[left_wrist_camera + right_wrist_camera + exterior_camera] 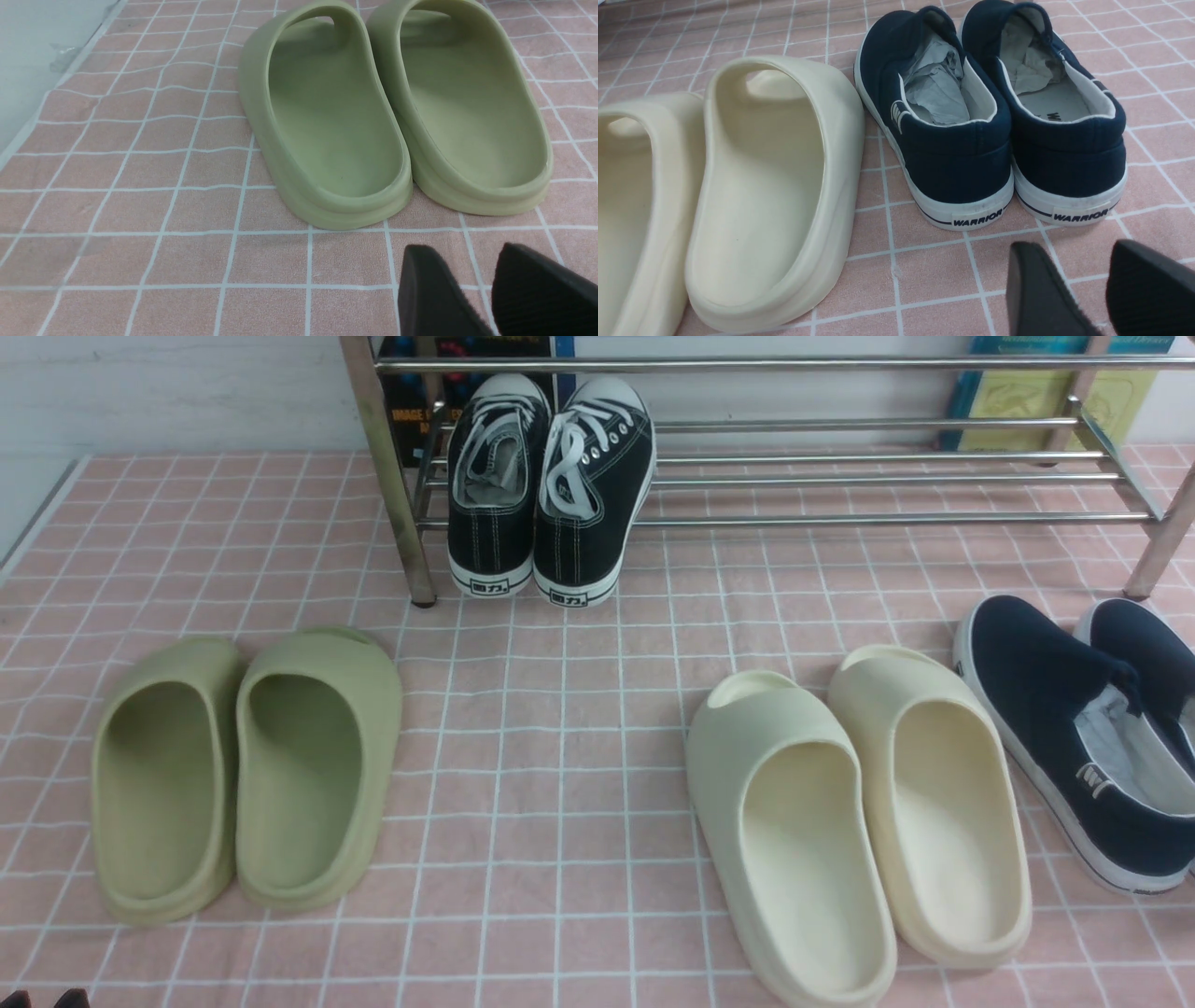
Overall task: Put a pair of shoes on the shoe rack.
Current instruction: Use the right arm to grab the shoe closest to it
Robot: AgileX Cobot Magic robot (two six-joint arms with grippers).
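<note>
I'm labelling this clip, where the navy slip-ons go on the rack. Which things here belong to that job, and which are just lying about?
Job in hand:
navy slip-ons
shoe rack
right pincer, open near their heels

Lying about:
black lace-up sneakers at the rack's left end
green slides
cream slides

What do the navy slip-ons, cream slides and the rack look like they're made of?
Navy slip-ons: probably matte woven canvas, with white rubbery soles. Cream slides: seemingly one-piece molded foam, smooth, seamless. Rack: polished metal tubes, showing bright reflections.
</note>
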